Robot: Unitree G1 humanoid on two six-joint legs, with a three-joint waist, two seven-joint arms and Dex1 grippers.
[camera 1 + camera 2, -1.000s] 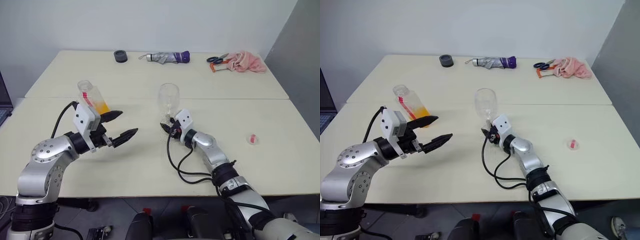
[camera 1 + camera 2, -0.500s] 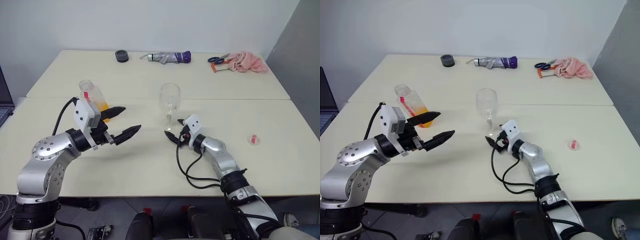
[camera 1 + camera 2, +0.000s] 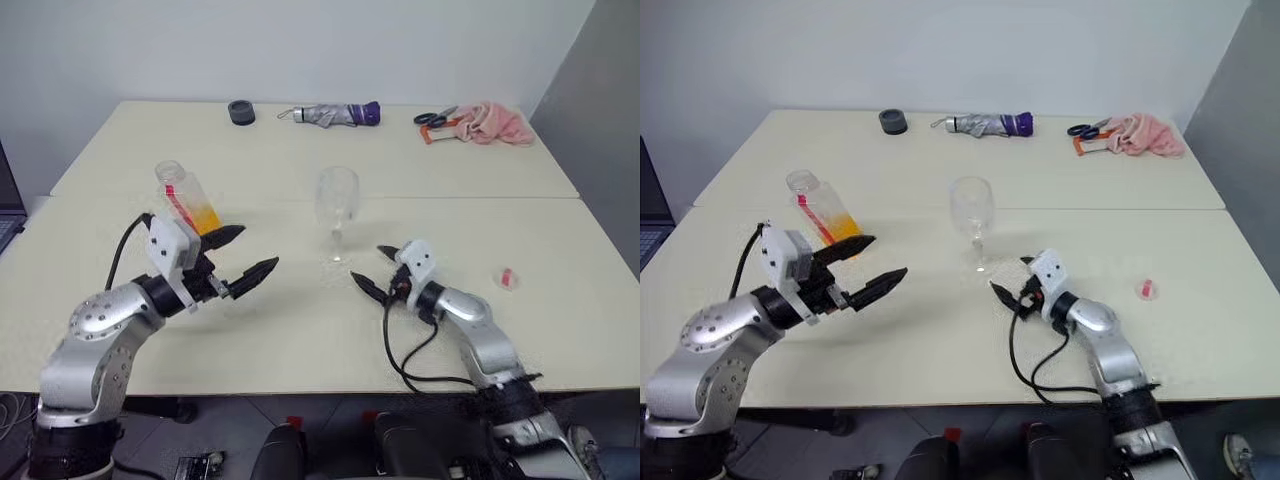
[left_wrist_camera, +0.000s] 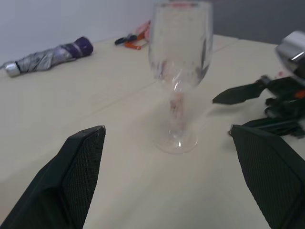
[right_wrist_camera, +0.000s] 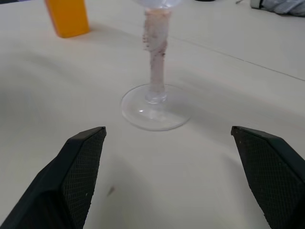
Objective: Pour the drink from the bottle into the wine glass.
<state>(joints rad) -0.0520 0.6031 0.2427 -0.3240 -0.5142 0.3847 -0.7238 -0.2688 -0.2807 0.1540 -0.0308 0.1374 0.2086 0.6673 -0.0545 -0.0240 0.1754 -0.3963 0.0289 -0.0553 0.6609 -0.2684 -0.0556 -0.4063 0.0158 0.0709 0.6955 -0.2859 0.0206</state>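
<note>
Both jaws stood wide open, empty. Left gripper [image 3: 245,253] and right gripper [image 3: 372,270] flanked the clear stemmed wine glass [image 3: 337,211], upright just beyond and between them. Small clear plastic bottle [image 3: 187,198], orange drink [image 3: 206,215] inside, stood just behind the left gripper.

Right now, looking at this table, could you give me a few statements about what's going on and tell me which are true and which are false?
1. The wine glass stands upright on the table. True.
2. The right gripper is clamped on the glass stem. False: it is open, beside the glass and not touching it.
3. The bottle has orange drink in it. True.
4. The left gripper holds the bottle. False: it is open and empty, with the bottle standing behind it.
5. The glass is full of drink. False: its bowl looks empty.
</note>
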